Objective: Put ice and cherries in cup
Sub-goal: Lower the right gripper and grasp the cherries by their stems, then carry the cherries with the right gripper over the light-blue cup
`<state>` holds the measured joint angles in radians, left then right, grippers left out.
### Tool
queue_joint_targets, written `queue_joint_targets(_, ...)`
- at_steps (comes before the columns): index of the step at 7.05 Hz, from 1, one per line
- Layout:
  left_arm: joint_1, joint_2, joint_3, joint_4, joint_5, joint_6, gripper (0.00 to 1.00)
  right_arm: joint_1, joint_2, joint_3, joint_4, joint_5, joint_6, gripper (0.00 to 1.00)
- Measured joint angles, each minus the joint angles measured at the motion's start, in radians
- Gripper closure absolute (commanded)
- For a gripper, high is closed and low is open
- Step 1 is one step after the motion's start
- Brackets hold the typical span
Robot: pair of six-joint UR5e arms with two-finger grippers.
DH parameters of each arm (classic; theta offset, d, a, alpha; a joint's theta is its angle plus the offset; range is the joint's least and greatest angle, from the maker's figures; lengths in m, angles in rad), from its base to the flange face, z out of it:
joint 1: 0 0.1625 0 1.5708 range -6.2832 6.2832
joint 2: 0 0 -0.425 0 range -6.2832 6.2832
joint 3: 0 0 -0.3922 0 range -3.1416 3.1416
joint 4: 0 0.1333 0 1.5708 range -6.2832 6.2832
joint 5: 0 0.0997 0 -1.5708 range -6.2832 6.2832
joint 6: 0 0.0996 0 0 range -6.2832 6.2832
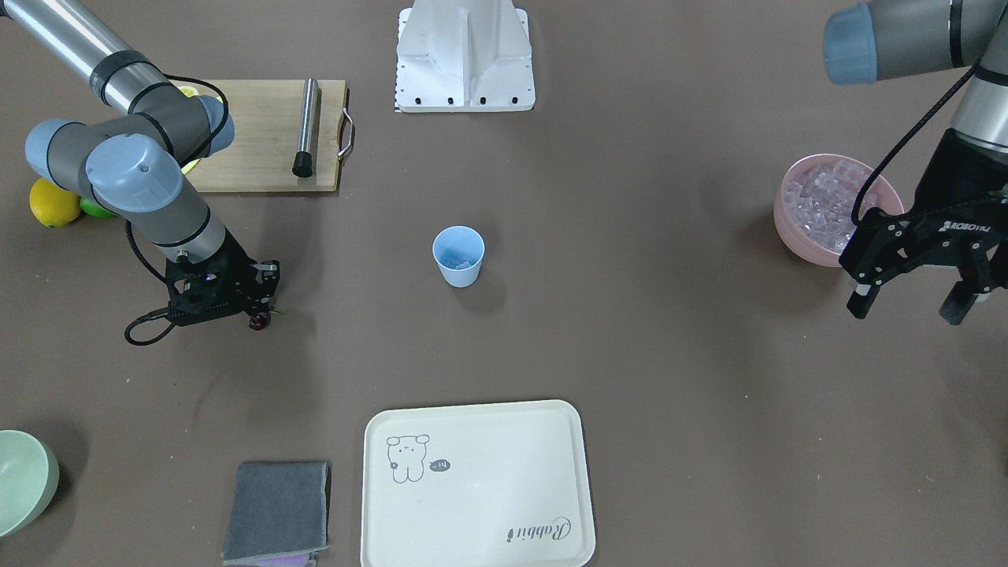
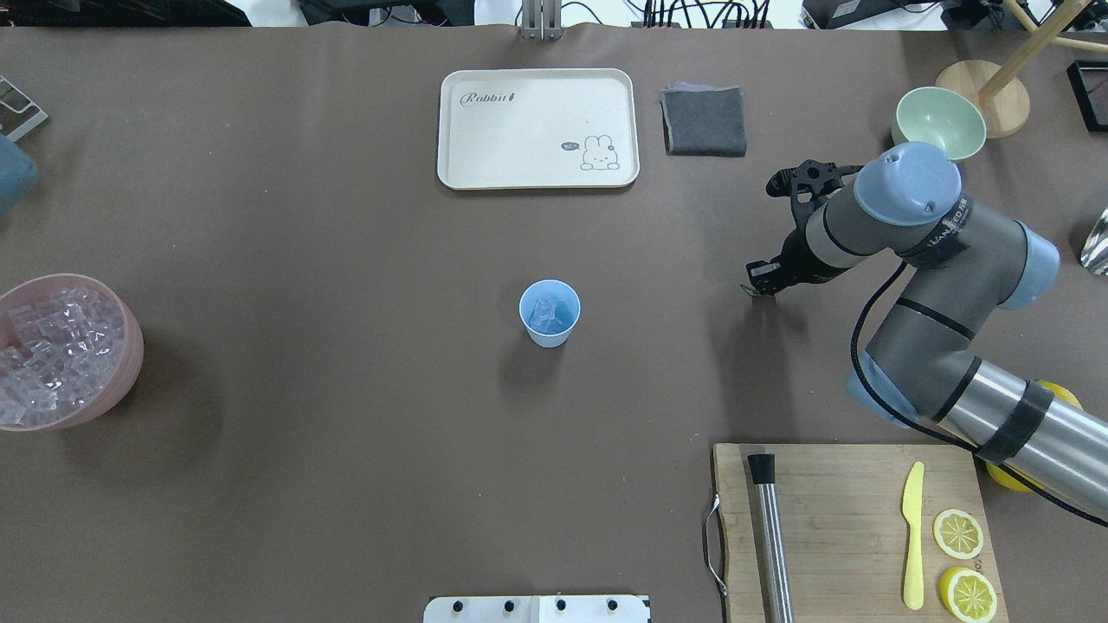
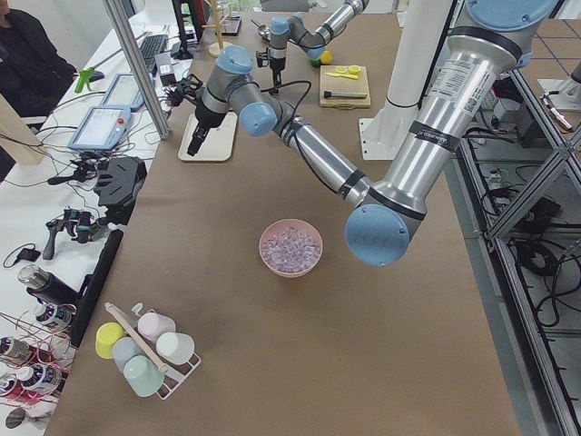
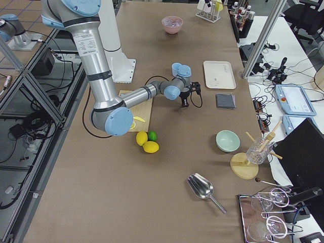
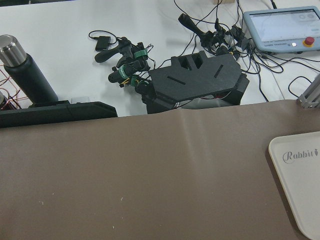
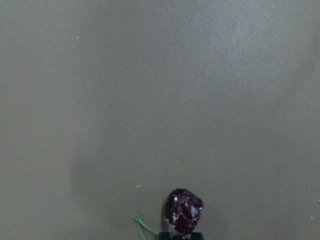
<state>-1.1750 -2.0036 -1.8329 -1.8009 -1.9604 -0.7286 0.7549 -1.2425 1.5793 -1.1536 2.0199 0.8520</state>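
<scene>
Spotter: Status on cherries [image 1: 258,321], where do you have them?

Operator: At the tip of my right gripper [image 1: 262,309], jaws still closing on the pair. Right wrist view shows one dark fruit lying on the table by the fingertips, with a green stem off to one side. I can't tell whether the pinch will be on stem or fruit, and the second fruit is hidden. They sit well apart from the cup [image 1: 458,256], which stands upright mid-table.

Spotter: Ice?

Operator: Some ice [image 2: 547,313] shows inside the cup, and the bulk is in the pink bowl [image 1: 791,232]. My left gripper [image 1: 909,305] hangs just beside that bowl, jaws spread wide with nothing between them. I judge the cherry grasp to be the step in hand.

Spotter: What worries you?

Operator: Three things.
- **Grip:** if it is only on the thin stem, a quick swing toward the cup could let the pair slide out onto the table.
- **Dangling fruit:** if I come in too low, it could catch the rim. The cup looks light, so a nudge might tip it and spill the ice already in it.
- **Release:** the mouth is narrow. If I let go off-centre, one fruit could drop inside while its twin hangs outside and drags both out. If I let go too high, they may bounce off the ice
</scene>
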Motion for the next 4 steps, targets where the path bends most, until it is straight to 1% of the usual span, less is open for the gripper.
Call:
queue_joint_targets(1,0.000,-0.001,-0.001,0.000,0.000,0.000,0.02,0.009,0.000,0.017,-0.002,0.003,0.003,1.00)
queue_joint_targets(3,-0.003,-0.001,-0.001,0.000,-0.001,0.000,0.02,0.038,0.003,0.092,-0.010,0.012,0.008,1.00)
queue_joint_targets(4,-0.007,0.000,0.000,0.000,-0.002,0.000,0.02,0.044,0.028,0.123,-0.011,0.017,0.033,1.00)
